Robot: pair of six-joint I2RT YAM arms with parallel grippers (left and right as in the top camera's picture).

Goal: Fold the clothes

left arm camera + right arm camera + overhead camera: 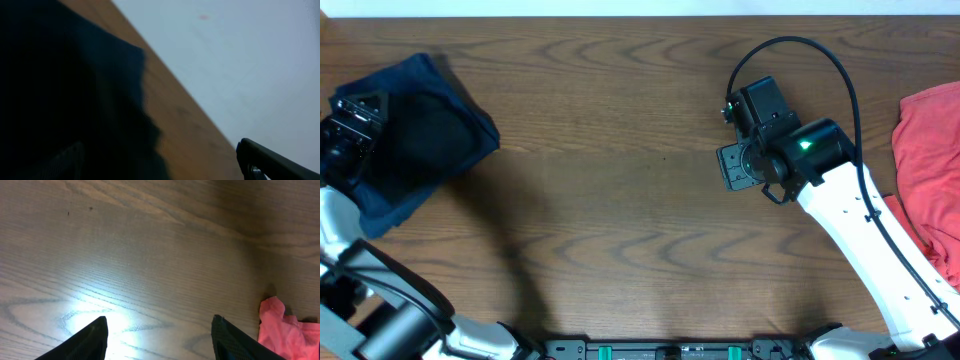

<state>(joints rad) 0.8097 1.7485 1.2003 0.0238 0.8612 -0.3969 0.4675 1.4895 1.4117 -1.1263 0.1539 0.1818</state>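
Note:
An open navy blue fabric bin lies at the far left of the wooden table. My left gripper [358, 108] sits over its left edge. In the left wrist view the dark fabric [60, 100] fills the left side, and the left gripper [160, 167] is open, with one finger [265, 160] against the pale background. A coral-red garment [930, 160] lies crumpled at the right edge. My right gripper [735, 165] hovers over bare table, well left of it. In the right wrist view the right gripper [159, 327] is open and empty, and a corner of the coral cloth [282, 332] shows at lower right.
The wooden table [620, 150] runs between the navy bin and the coral-red garment. A pale wall [240, 60] rises behind the table's far edge. The right arm's black cable [820, 55] loops above its wrist.

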